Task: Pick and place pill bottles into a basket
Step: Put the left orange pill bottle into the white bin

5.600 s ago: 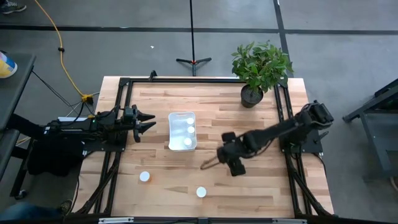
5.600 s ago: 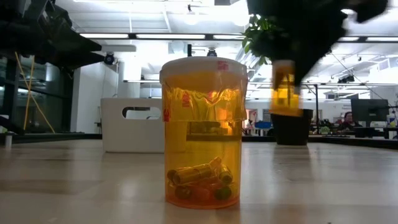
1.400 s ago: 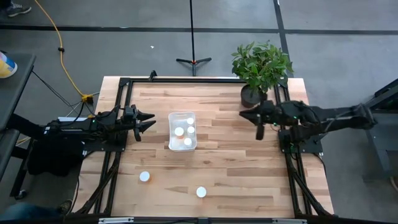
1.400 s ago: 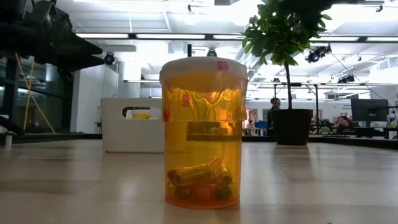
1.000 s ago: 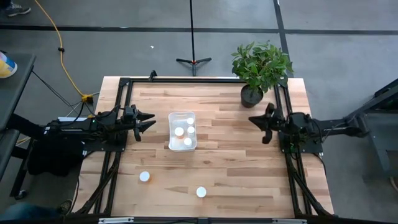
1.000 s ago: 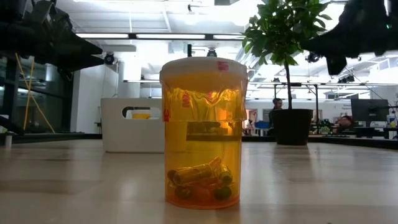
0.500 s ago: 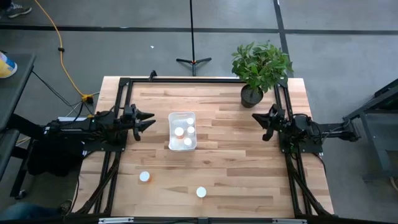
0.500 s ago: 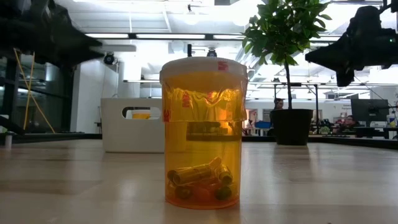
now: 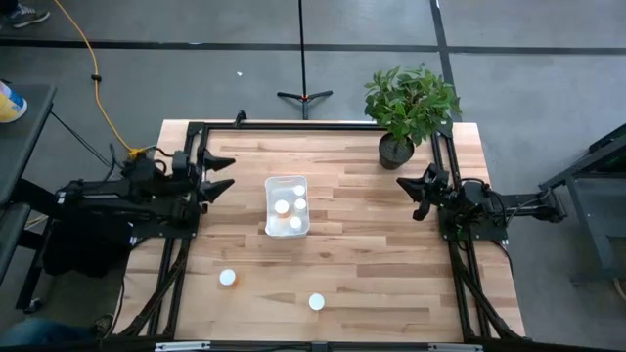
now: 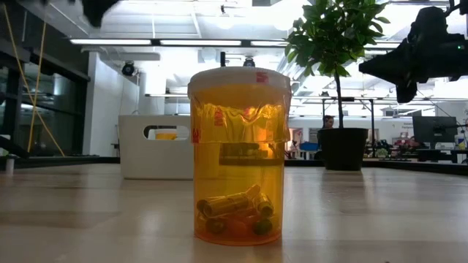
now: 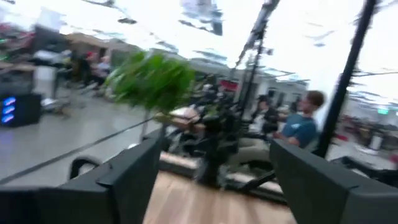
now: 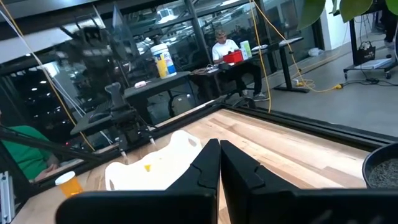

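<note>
The white basket [image 9: 287, 206] stands left of the table's middle with several white-capped pill bottles [image 9: 293, 223] in it. Two more bottles stand on their bases near the front edge [image 9: 227, 278] [image 9: 316, 302]. The low view shows the nearer one as orange with a white cap [image 10: 239, 157]. My left gripper [image 9: 224, 174] hovers open left of the basket, with nothing between its fingers [image 11: 124, 183]. My right gripper [image 9: 403, 185] is shut and empty at the table's right side, below the plant pot. Its fingers [image 12: 219, 167] point toward the basket [image 12: 155, 165].
A potted plant [image 9: 409, 108] in a dark pot [image 9: 395, 152] stands at the far right corner. Black frame rails [image 9: 186, 244] run along both side edges. Bare wood lies between the basket and the right arm. People sit in the room beyond the table.
My left gripper has opened wider. It has risen and drawn back a little toward the far left, tipping up so that its wrist view now looks level across the table. My right gripper has shut and drawn back from mid-table to the right edge.
</note>
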`<state>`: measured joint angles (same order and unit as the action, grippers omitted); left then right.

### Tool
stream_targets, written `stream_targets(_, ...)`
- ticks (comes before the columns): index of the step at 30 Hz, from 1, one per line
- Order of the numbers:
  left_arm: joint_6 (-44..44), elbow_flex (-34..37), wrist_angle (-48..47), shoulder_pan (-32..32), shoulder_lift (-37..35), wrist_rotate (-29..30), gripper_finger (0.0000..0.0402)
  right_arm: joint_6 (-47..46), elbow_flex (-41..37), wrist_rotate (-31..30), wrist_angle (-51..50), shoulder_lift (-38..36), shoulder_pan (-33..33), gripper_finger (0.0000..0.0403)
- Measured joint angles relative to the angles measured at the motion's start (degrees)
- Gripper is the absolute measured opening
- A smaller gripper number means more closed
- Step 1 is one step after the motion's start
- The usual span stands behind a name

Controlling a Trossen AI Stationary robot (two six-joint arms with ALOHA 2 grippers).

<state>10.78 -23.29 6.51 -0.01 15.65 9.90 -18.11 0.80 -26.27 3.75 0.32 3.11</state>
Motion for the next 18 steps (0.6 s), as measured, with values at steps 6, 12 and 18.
stream_targets(6,-3.03,-19.46,-17.18,0.00,13.77,-8.64,0.0348,0.09,0.00,0.01,-0.11,0.00,0.00,0.0001)
stream_targets(12,-3.18,-42.39,-43.59,-0.20,27.96,-17.29,0.0301,0.58,0.00,0.03,-0.21,0.00,0.00,0.0003)
stream_targets(18,-5.02,-63.70,-66.47,-6.18,42.62,-17.23,0.0256,1.64,0.00,0.05,-0.24,0.00,0.00,0.0004)
